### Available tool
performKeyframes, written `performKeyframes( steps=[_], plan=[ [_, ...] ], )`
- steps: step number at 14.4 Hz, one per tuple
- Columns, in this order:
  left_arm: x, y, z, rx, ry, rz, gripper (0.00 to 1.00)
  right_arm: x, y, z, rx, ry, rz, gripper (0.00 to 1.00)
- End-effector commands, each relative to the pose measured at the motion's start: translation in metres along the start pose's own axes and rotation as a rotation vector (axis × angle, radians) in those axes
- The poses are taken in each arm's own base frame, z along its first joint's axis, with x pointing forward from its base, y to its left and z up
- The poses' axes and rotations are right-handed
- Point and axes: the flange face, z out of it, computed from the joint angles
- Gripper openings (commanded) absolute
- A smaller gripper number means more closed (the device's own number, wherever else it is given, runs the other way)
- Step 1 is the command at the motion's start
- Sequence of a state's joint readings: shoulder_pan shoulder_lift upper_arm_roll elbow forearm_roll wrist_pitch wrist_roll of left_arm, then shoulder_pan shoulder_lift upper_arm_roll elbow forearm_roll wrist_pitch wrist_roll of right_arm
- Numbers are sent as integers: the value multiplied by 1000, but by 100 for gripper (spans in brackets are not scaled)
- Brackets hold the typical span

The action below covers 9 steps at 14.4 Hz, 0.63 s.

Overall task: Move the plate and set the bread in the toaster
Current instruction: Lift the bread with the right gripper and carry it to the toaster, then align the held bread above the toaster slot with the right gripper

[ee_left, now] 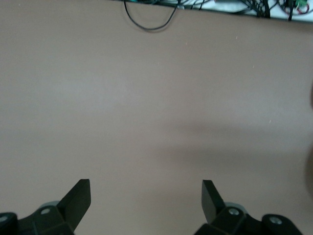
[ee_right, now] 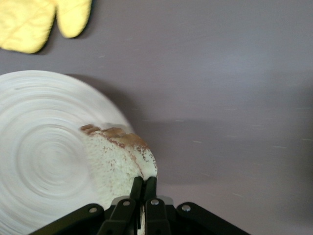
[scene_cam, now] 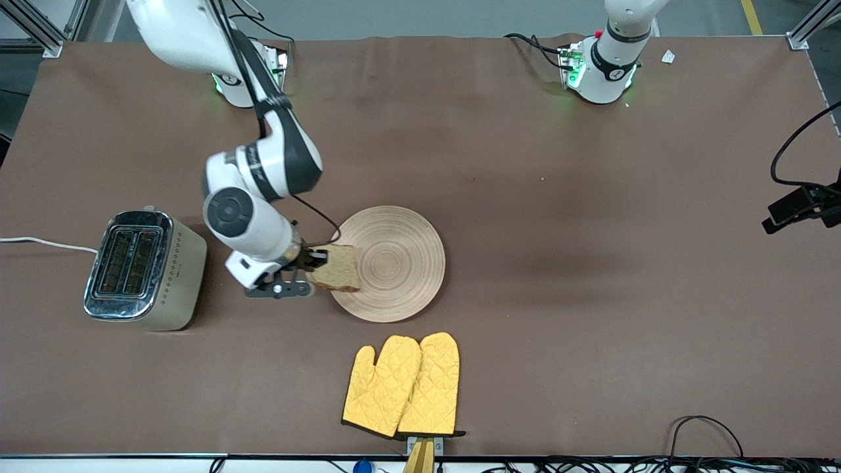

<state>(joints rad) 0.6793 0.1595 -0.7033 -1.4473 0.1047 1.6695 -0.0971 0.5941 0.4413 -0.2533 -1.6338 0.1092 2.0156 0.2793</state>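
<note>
Nearest the front camera, a pair of quilted yellow oven mitts [scene_cam: 402,386] is lying side by side on the brown tabletop [scene_cam: 591,295]. Farther from the camera, the round, shallow, light wooden plate with concentric ring grain [scene_cam: 394,263] is sitting flat near the middle of the tabletop. The right gripper [scene_cam: 314,270] is hanging over the plate's edge on the toaster's side, its fingers pinching the square-ish slice of tan speckled wholegrain bread with a darker crust [scene_cam: 336,267] by one edge; the right wrist view is showing the two fingers [ee_right: 136,190] pressed narrowly together on the bread [ee_right: 117,159] above the plate [ee_right: 44,147]. Toward the right arm's end of the tabletop, well apart from the plate, the boxy cream-beige two-slot toaster with a shiny chrome top [scene_cam: 141,270] is standing upright with its white cord [scene_cam: 46,244] trailing away. The left arm is moving slowly, and its left gripper [ee_left: 145,200] is hanging with fingers spread wide over bare tabletop.
</note>
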Motion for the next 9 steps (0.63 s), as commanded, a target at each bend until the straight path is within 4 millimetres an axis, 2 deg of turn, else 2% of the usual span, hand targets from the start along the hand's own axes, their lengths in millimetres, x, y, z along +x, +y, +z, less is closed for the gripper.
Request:
performKeyframes(
  steps=[1, 2, 4, 9],
  plan=[
    [-11, 6, -22, 27, 2, 57, 100, -1, 48, -46, -143, -24, 14, 0],
    [-13, 20, -24, 36, 6, 77, 100, 1, 65, -64, -200, -41, 28, 0],
    [-23, 41, -33, 56, 13, 81, 100, 3, 107, -83, -302, -50, 72, 0],
    [-59, 41, -52, 15, -45, 59, 100, 8, 156, -90, -582, -29, 116, 0]
  ],
)
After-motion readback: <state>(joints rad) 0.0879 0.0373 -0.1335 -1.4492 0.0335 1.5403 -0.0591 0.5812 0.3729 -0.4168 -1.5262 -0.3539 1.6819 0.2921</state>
